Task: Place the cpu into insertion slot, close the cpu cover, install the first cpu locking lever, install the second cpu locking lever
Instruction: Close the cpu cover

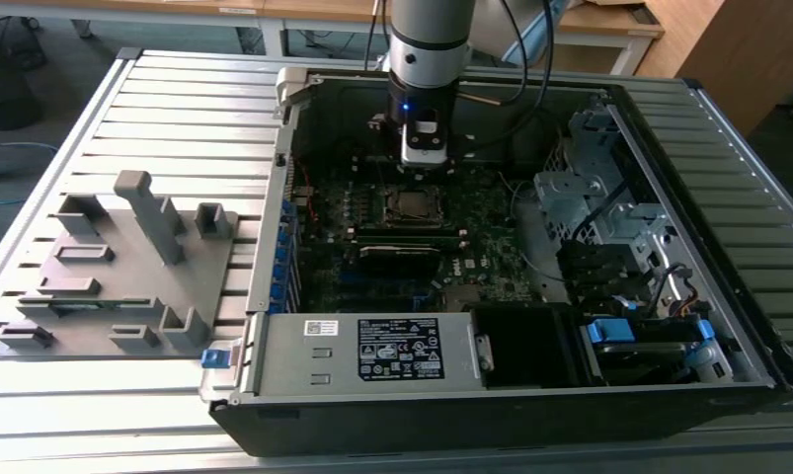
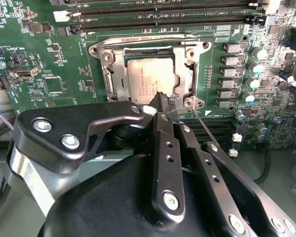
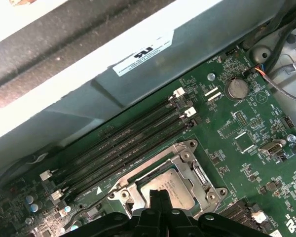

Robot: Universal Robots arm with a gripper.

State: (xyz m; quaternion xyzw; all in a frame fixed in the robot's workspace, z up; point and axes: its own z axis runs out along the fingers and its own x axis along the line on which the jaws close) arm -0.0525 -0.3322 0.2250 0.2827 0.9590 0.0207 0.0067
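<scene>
1. We see the cpu (image 2: 149, 81) lying flat in the insertion slot (image 2: 138, 44), with the cpu cover (image 2: 183, 74) lying over its edges.
2. The gripper (image 2: 161, 101) has its fingers pressed together with nothing visible between them. Its tip is at the near edge of the cover, beside a thin wire locking lever (image 2: 203, 126) that slants away from the socket.
3. We judge the main risk to be the narrow tip slipping off the thin lever. It could then scrape the bare chip face or the small parts on the green motherboard (image 2: 49, 59).
4. Pressing off-centre could also tilt the cover, so that the lever misses its catch.
5. The long memory slots (image 2: 163, 15) run just beyond the socket, so a sideways skid has little free board.
6. In the exterior view the arm reaches straight down into an open computer case (image 1: 712, 247), whose walls and cables crowd it.
7. The case lies on a ribbed metal table (image 1: 186, 89), beside a grey fixture block (image 1: 119, 267).
8. Desks stand behind.
</scene>
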